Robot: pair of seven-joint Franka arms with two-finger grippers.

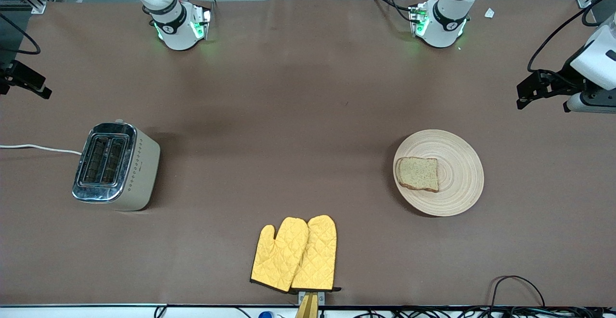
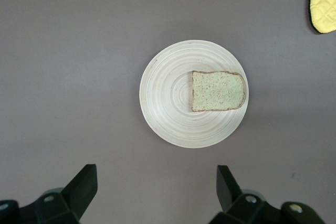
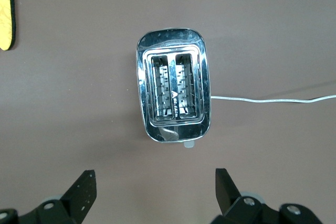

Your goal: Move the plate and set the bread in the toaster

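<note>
- We found the plate (image 1: 439, 172) on the table (image 1: 288, 116) toward the left arm's end, with the bread (image 1: 417, 174) lying flat on it, off centre, on the half toward the toaster.
- The toaster (image 1: 115, 166) stood well apart from the plate, toward the right arm's end of the table, upright, its two slots empty and its white cord (image 1: 38, 148) trailing off the table's edge.
- In the left wrist view the left hand (image 2: 155, 192) hung over bare table just short of the plate, its fingers (image 2: 84, 184) spread wide and holding nothing; the plate lay at twelve o'clock from it, the bread at about one o'clock.
- We judged the left arm clearly the nearer one for the plate and bread.
- The bread's rounded top pointed at three o'clock in that view, so its long axis ran across, parallel to the line between the fingers.
- The right hand (image 3: 155, 192) hung over the table just short of the toaster, fingers (image 3: 83, 188) likewise apart and empty; the toaster sat at twelve o'clock, its slots running along the twelve-to-six line.
- A pair of yellow oven mitts (image 1: 294, 254) lay between the two, nearer the front camera.
- We could read no brand, label or writing anywhere.
</note>
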